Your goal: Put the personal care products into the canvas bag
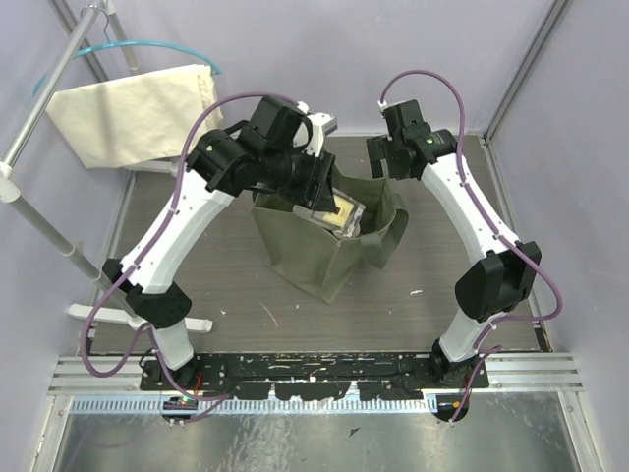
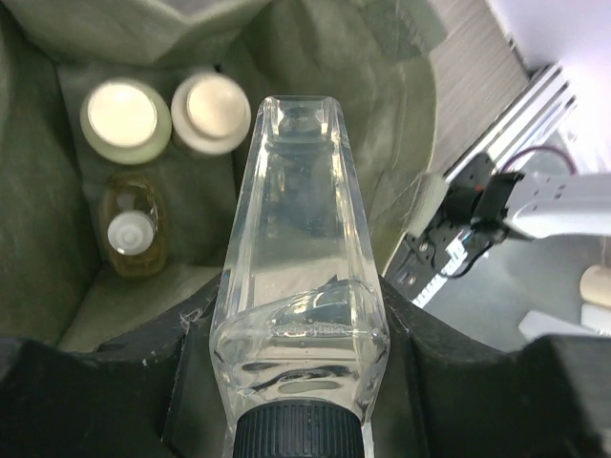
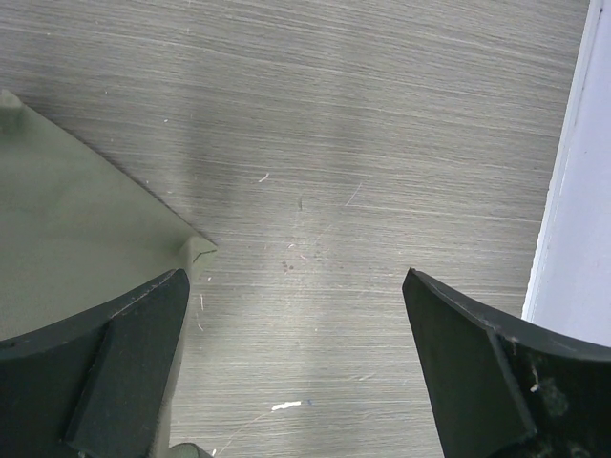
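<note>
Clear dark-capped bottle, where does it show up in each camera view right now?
Top external: the clear dark-capped bottle sits centre frame, above the canvas bag's mouth.
Left wrist: fills the middle, cap at the bottom edge.
Right wrist: not in it.
Shared landmark: the olive canvas bag, visible in all three.

Overhead camera above table (image 1: 246, 295), left wrist peering close into canvas bag (image 2: 38, 210), right wrist low over both

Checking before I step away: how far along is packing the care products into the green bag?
Done: the olive-yellow bottle, cream bottle and amber bottle sit inside the canvas bag. In hand: the left gripper holds the clear dark-capped bottle over the bag's opening. Left: release it inside.
</note>
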Tool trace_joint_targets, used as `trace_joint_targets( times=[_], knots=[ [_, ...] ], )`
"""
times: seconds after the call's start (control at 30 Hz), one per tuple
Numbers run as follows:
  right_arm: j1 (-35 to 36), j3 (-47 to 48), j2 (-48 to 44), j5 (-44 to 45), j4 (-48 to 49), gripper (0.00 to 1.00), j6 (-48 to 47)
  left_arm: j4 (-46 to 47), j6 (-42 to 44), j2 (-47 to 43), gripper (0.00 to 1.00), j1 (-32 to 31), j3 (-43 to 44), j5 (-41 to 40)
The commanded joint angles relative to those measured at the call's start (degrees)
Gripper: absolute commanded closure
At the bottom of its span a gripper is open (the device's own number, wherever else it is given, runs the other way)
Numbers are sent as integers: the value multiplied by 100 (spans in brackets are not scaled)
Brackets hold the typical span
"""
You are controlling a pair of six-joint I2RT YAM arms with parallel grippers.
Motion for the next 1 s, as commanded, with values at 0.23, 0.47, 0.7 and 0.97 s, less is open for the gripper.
trace_joint_targets(
  times=[0.23, 0.47, 0.7, 0.97],
  knots=[
    [0, 377, 225, -1, -6, 0, -71, -1153, 846, 127, 100, 3, 363, 445],
    [-1, 383, 311, -142, -15, 0, -25, -1235, 1254, 197, 100, -1, -94, 228],
    [-1, 457, 336, -123, -36, 0, -25, -1213, 1545, 683, 100, 2, -35, -339],
    [-1, 557, 370, -25, -83, 0, -38, -1325, 1597, 1328, 100, -4, 88, -753]
  ],
)
